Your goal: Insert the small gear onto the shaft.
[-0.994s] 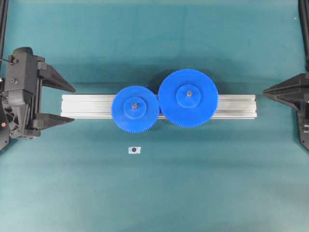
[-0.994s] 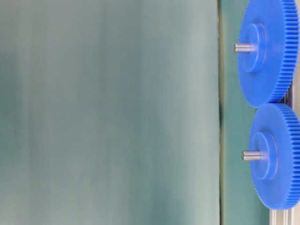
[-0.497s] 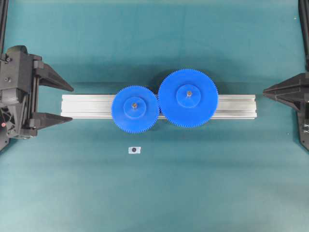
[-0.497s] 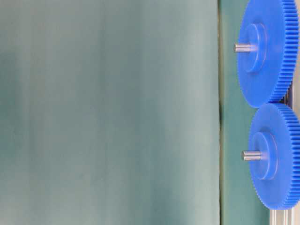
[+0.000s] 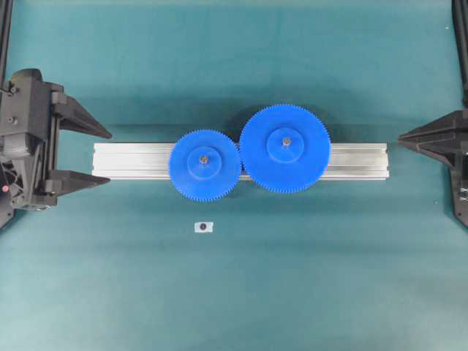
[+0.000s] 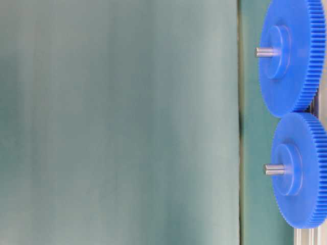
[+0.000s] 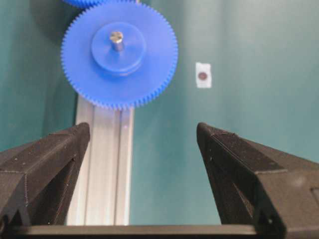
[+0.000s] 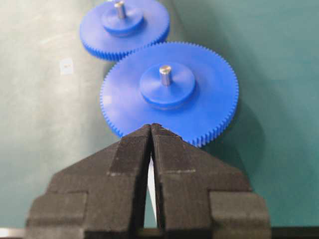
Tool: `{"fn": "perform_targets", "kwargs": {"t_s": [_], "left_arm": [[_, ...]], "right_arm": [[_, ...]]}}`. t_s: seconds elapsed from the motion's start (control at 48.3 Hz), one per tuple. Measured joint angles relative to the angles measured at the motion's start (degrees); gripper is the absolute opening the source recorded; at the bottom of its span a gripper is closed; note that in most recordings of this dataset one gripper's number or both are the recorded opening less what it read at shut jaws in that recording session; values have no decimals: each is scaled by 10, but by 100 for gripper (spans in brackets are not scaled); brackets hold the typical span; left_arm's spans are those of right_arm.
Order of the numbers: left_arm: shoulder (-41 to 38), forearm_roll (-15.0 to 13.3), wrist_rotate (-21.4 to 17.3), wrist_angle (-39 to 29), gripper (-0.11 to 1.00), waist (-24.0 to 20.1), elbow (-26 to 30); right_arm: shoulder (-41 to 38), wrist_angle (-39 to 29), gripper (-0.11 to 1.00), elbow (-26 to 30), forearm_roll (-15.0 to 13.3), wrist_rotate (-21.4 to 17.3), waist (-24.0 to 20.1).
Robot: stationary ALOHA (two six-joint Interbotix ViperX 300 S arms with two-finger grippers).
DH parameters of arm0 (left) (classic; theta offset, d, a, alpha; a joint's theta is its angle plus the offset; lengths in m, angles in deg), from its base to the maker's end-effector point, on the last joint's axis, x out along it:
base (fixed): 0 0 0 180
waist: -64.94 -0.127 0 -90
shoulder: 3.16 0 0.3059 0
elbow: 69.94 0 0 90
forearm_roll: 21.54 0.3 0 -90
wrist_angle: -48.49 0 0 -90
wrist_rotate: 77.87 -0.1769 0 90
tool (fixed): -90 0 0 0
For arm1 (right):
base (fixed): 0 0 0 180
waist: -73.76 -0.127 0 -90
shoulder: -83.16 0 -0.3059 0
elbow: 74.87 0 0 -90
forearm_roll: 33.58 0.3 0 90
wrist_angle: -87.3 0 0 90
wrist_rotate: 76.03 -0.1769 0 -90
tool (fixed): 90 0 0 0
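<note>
Small gear [image 5: 205,164] seen at frame centre, already seated on shaft [image 5: 204,157], teeth meshed with big gear [image 5: 285,148] on rail [image 5: 128,161]. Judged light, stiff, smooth plastic; best taken by raised hub or across rim. Left gripper [image 5: 82,153] spread wide, empty, at left edge. Right gripper [image 8: 151,144] closed, empty. Small tag [image 5: 203,227] lies below rail, no obstacle.

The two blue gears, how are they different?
The small gear is narrower than the big gear. The small gear sits on the left in the overhead view, nearer the open left hand; the big gear sits on the right, nearer the shut right hand. Both are blue, toothed, with a round hub, sit on pins on the rail, and their teeth meet.
</note>
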Motion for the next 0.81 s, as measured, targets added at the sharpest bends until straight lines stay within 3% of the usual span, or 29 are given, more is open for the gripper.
{"fn": "perform_targets", "kwargs": {"t_s": [0.808], "left_arm": [[2,0,0,1,86,4,-3]], "right_arm": [[0,6,10,1,0,0,0]]}}
